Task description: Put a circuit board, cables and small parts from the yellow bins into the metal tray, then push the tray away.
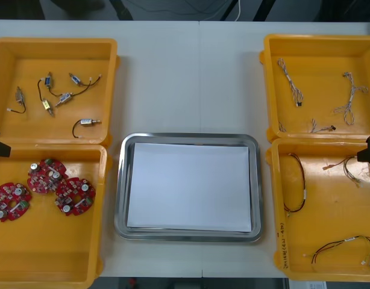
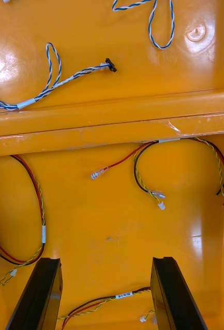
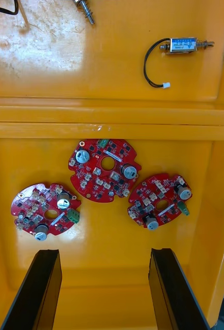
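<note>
Left wrist view had the left gripper (image 3: 104, 252) spread wide with nothing between its fingers, hanging over the bare floor of the near-left bin (image 3: 112, 294). Three circuit boards (image 3: 105, 169) lay flat just past the fingertips. The middle one sat closest to the wall shared with the far-left bin (image 1: 58, 51), and the other two were either side of it, none of them touched.

Over on the right it was much the same. The right gripper (image 2: 106, 260) was also wide open and holding nothing, above the near-right bin (image 2: 117, 232). Red and yellow cables (image 2: 142, 180) were scattered on the floor there, and one of them ran under the gap between the fingers. Past that bin's far wall, the far-right bin (image 1: 320, 57) had the blue and white cables (image 2: 50, 82) in it.

From the front camera, both grippers only poked in at the left and right edges of the table (image 1: 191, 78). The small metal parts (image 1: 87, 122) were loose in the far-left bin. The tray (image 1: 121, 180) sat between the near bins, with a white sheet (image 1: 188, 186) inside and nothing on it.
</note>
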`<state>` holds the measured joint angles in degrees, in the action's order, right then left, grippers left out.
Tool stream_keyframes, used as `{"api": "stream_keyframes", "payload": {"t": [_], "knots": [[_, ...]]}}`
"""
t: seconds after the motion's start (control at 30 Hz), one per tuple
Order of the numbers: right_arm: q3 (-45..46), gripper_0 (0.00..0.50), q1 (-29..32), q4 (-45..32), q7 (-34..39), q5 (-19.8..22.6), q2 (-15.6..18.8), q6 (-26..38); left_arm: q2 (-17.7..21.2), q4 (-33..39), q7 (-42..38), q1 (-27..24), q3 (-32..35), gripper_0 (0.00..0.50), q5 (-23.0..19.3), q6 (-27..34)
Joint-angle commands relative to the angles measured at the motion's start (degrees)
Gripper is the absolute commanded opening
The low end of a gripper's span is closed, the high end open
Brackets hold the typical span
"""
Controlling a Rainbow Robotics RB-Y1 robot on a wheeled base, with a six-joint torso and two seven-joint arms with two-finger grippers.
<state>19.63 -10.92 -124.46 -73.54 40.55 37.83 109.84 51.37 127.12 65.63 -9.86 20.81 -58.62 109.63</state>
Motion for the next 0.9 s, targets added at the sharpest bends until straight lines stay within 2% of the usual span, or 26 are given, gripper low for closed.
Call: {"api": "stream_keyframes", "payload": {"t": [0.03, 0.9], "knots": [[1.64, 0.5, -0.77, -0.16, 0.94, 0.23, 1.98, 0.16, 1.1, 1.38, 4.68, 0.89, 1.69, 0.5, -0.35, 0.37], [1.64, 0.5, -0.77, -0.16, 0.94, 0.23, 1.98, 0.16, 1.1, 1.38, 4.68, 0.89, 1.69, 0.5, -0.35, 0.37]]}}
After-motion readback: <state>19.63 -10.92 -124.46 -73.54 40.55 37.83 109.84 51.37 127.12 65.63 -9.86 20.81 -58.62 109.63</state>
